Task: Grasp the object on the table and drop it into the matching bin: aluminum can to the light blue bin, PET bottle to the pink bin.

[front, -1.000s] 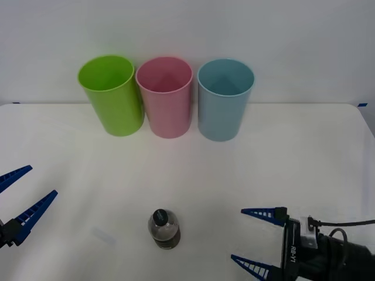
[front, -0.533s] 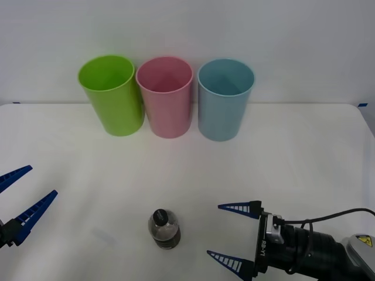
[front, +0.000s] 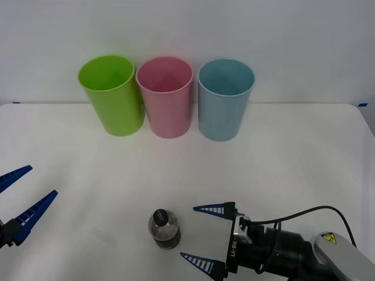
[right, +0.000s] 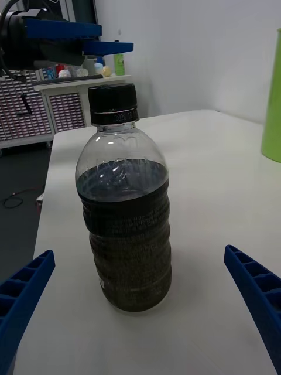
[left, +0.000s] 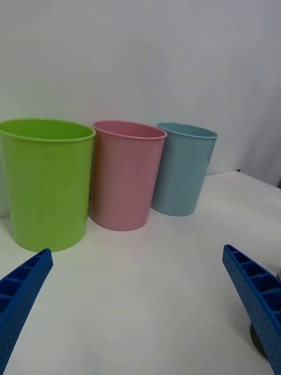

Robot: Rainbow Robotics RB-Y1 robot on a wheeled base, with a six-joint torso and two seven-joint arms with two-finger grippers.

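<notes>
Right claw (front: 202, 236) gapes beside upright PET bottle (right: 124, 202), untouched.

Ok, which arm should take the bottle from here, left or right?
Right. The right gripper is open, low over the table, close beside the upright PET bottle and facing it. The left gripper sits open at the table's left edge, much farther away.

One PET bottle (front: 164, 229); three bins: lime green bin (front: 112, 93), pink bin (front: 165, 96), light blue bin (front: 224, 98)
</notes>
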